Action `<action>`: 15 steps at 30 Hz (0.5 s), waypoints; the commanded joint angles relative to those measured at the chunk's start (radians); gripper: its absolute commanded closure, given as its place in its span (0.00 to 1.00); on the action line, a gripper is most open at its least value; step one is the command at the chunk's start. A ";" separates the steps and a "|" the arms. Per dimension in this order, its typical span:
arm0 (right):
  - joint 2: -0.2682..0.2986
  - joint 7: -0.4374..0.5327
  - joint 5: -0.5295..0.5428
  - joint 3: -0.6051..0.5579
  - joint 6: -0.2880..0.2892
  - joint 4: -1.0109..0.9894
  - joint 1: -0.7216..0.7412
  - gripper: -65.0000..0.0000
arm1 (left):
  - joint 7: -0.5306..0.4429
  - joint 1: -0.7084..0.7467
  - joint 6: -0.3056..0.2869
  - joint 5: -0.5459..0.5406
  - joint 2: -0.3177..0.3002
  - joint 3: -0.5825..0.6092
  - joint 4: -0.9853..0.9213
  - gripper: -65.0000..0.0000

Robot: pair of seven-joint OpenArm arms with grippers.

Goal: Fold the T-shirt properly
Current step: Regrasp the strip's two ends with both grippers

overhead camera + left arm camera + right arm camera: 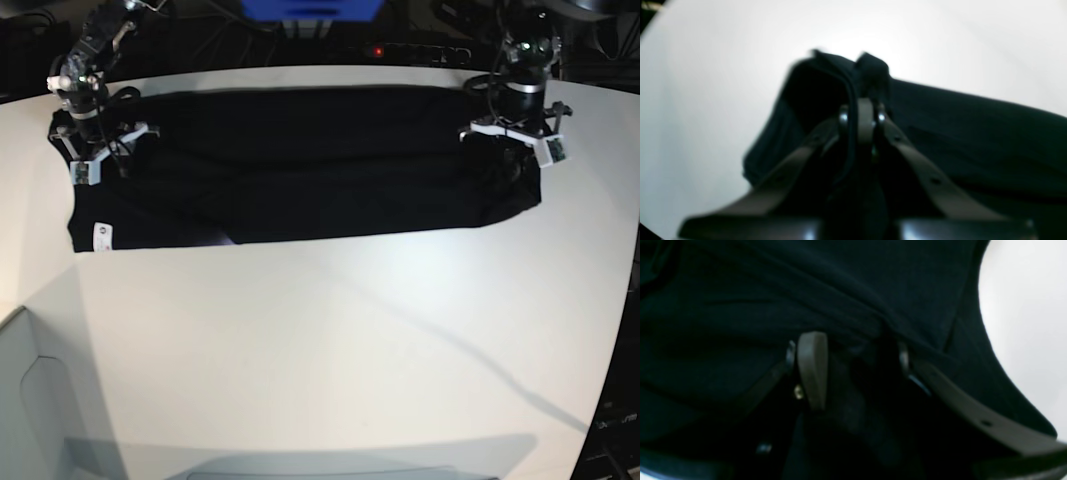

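The black T-shirt (320,170) lies spread in a wide band across the far part of the white table (330,340), with a small white tag (100,235) at its front left corner. My left gripper (863,115) is shut on a raised bunch of the T-shirt (973,133) at its right end; it also shows in the base view (512,150). My right gripper (857,366) stands at the shirt's left end (95,160), its jaws apart, with dark cloth (806,290) in and around the gap. The print is hidden.
Dark equipment and a blue object (310,8) stand behind the table's far edge. A pale raised panel (40,400) sits at the front left corner. White tabletop shows beside the cloth in both wrist views (706,83) (1023,306).
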 commanded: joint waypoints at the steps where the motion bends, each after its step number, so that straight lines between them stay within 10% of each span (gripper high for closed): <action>1: 0.005 0.004 0.007 0.002 0.011 0.012 0.001 0.58 | -0.030 0.011 0.004 0.001 -0.008 0.007 0.015 1.00; 15: 0.008 0.005 0.007 0.002 0.011 0.012 0.001 0.58 | -0.020 -0.072 0.004 -0.008 -0.039 -0.139 -0.093 1.00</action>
